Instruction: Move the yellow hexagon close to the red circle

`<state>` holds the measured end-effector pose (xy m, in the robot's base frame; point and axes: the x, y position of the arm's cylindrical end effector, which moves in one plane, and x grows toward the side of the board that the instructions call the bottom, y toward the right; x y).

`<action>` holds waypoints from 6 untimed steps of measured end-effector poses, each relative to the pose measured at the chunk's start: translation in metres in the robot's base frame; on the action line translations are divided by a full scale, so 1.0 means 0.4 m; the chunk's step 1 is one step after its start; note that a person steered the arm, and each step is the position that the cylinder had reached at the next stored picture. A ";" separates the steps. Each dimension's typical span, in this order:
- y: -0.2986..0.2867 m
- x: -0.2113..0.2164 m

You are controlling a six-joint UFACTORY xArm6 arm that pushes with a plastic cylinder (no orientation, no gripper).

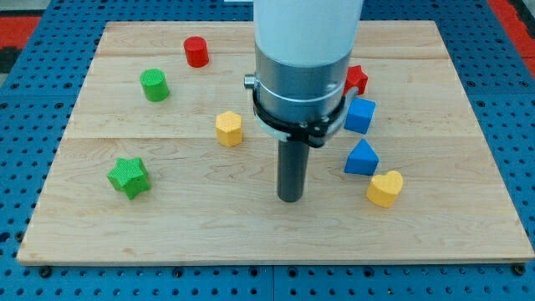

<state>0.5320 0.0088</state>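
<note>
My tip (290, 199) is a bare rod with no jaws to open or close, resting near the board's bottom edge, below and right of the yellow hexagon (228, 129), which lies mid-board. The red circle (196, 52) stands near the top edge. An off-centre push risks deflecting the hexagon toward the green cylinder (155, 85).

Board (167, 226) under me looks like pale wood w/ visible grain & plank seams, smooth, matt-ish. Round it, a blue pegboard (25, 167) w/ rows of holes, prob. plastic or painted metal, can't tell. My rod is dark, smooth, slight sheen down to my tip (290, 199). Above the rod: grey metal-look collar (299, 84), then glossy white housing (308, 25). Left of the rod, yellow hexagon (228, 129) & green star (128, 177) look matt, smooth.
</note>
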 end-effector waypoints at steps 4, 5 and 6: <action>-0.065 -0.171; -0.033 -0.235; -0.115 -0.229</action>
